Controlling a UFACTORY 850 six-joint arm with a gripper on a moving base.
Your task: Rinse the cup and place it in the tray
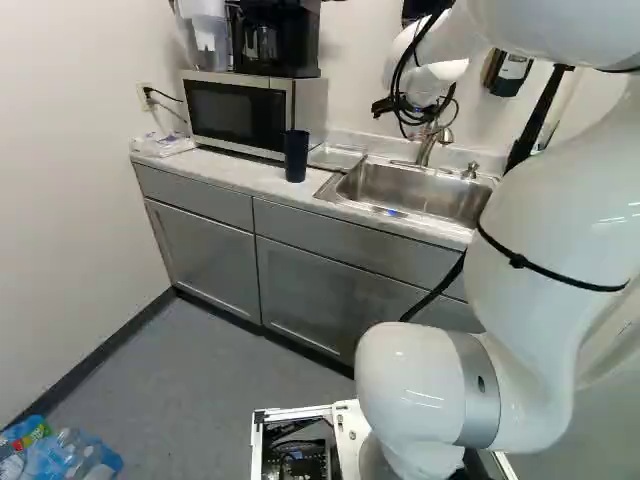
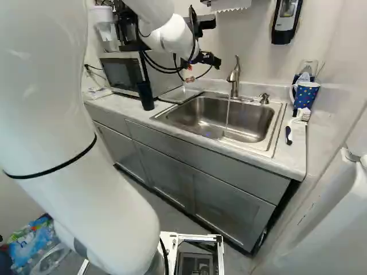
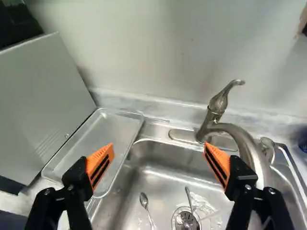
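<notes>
Fairly bright, diffuse room light leaves small white glints on the arm [image 1: 545,240] and streaky glare on the steel sink [image 3: 163,178], with soft shadows on the wall [image 3: 144,52], dimmer floor [image 1: 200,385], and uprights leaning near the base views' edges.

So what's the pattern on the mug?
The mug is blue with coloured dots, clearest in the right base view.

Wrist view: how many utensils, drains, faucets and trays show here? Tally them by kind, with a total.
Utensils: 2 (spoon, second utensil)
Drain: 1
Faucet: 1
Tray: 1
Total: 5
</notes>
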